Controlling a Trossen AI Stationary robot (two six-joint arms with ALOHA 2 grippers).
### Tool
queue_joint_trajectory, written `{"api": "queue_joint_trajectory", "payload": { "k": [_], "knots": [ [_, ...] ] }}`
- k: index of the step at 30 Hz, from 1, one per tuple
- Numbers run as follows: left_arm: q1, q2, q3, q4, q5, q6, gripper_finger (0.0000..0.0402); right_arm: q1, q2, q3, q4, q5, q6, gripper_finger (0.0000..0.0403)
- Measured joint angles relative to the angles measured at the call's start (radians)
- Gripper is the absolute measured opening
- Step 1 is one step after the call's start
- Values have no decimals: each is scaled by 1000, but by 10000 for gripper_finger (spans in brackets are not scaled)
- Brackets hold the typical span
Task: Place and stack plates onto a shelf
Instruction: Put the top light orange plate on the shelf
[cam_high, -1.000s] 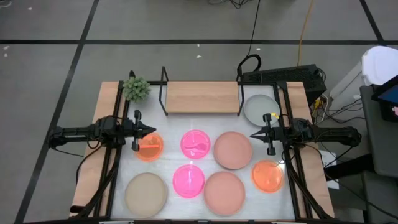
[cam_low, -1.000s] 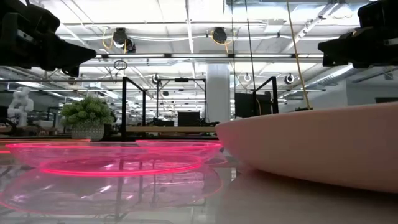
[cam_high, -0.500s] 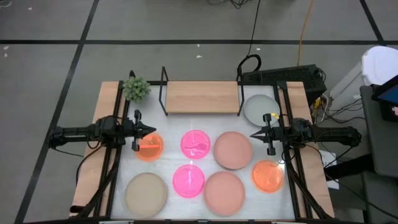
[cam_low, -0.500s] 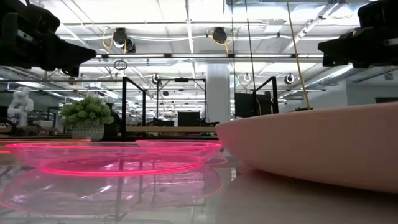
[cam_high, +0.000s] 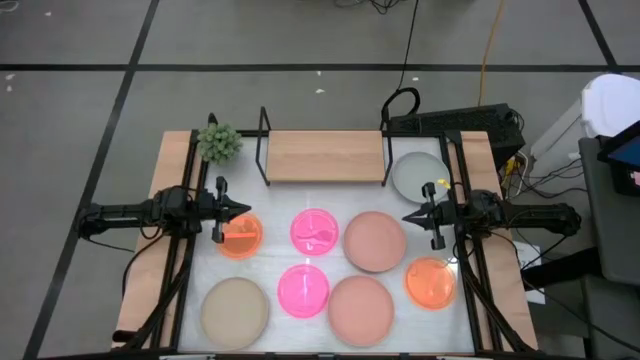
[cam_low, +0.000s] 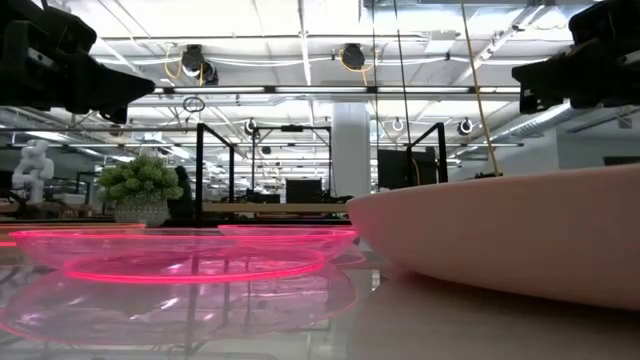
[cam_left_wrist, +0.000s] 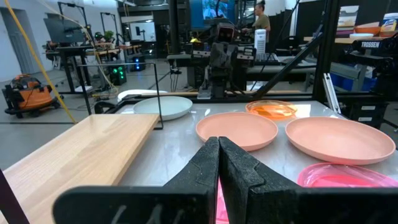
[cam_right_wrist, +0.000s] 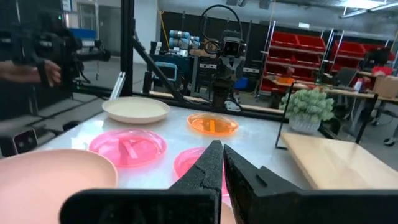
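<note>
Several plates lie flat on the white tabletop (cam_high: 270, 262): a pale grey one (cam_high: 420, 175), two orange ones (cam_high: 240, 236) (cam_high: 431, 282), two hot pink ones (cam_high: 314, 231) (cam_high: 303, 289), two dusty pink ones (cam_high: 375, 241) (cam_high: 360, 309) and a beige one (cam_high: 235, 311). The light-wood shelf (cam_high: 325, 155) on its black wire frame stands at the far edge with nothing on it. My left gripper (cam_high: 247, 210) hovers shut and level above the left orange plate. My right gripper (cam_high: 405, 215) hovers shut and level at the right, pointing at the upper dusty pink plate.
A small potted plant (cam_high: 218, 142) stands at the shelf's left end. A black box with cables (cam_high: 460, 122) sits behind the shelf's right end. The black frame rails (cam_high: 185, 270) (cam_high: 470, 280) run along both table sides.
My right gripper has rolled slightly about the line it points along, staying in place and shut. The plates lie as they did.
</note>
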Motion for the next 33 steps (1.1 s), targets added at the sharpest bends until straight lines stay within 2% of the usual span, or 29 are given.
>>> {"api": "queue_joint_trajectory", "payload": {
  "k": [7, 13, 21, 33],
  "knots": [
    [0, 0, 0, 0, 0, 0, 15, 0, 0, 2, 37, 23, 63, 0],
    [0, 0, 0, 0, 0, 0, 15, 0, 49, 74, 37, 30, 70, 0],
    [0, 0, 0, 1, 0, 0, 15, 0, 248, 306, 14, 56, 99, 0],
    [0, 0, 0, 4, 0, 0, 15, 0, 595, 731, -250, 56, 121, 0]
  ]
}}
